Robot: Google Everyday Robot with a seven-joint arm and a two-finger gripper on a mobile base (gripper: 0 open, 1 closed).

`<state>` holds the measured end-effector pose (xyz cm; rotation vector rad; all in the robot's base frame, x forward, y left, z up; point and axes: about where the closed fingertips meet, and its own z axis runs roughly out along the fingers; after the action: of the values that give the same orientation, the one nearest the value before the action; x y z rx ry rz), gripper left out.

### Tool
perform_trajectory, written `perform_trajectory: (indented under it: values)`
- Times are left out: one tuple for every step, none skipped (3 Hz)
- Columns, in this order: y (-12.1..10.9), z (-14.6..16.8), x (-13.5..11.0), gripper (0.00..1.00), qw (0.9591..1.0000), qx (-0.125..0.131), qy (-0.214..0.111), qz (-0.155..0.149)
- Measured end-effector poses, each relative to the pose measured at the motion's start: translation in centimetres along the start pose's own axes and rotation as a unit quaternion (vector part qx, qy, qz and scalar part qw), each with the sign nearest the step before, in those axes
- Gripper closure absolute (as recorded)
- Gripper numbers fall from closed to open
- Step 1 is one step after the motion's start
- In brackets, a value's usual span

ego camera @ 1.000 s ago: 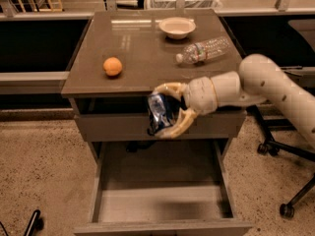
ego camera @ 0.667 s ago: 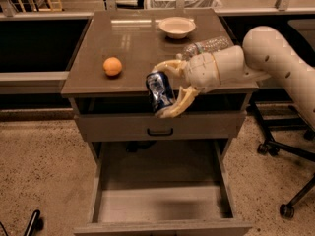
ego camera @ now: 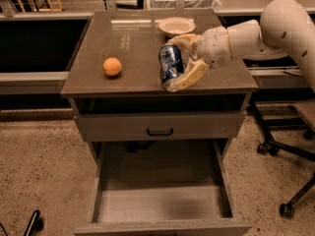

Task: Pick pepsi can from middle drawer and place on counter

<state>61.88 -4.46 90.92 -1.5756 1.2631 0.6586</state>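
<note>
My gripper (ego camera: 181, 62) is shut on the pepsi can (ego camera: 170, 67), a dark-blue can with white markings, and holds it tilted over the front middle of the counter (ego camera: 133, 43). One cream finger (ego camera: 192, 75) lies below the can and the other arches above it. The white arm reaches in from the upper right. The middle drawer (ego camera: 160, 200) is pulled out below, and its pale floor shows nothing in it.
An orange (ego camera: 112, 66) lies on the counter's left part. A white bowl (ego camera: 176, 25) stands at the back. A shut drawer front with a black handle (ego camera: 160, 131) sits under the counter. Office chair legs and wheels (ego camera: 285, 151) stand to the right.
The gripper has lifted the can from in front of the top drawer up and back, so that it now hangs over the counter's front part.
</note>
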Motion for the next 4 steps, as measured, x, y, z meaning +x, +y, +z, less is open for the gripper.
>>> perform_trajectory:
  values:
    - [-3.8,-2.8,2.7,1.00,0.9940,0.067,0.038,0.077]
    - [-5.9,-4.9,4.8,1.00,0.9839,0.108,0.074,0.121]
    - [-6.9,-7.5,6.9,1.00,0.9725,0.139,0.108,0.152]
    - [-6.8,-9.4,9.1,0.83,0.9626,0.149,0.146,0.173]
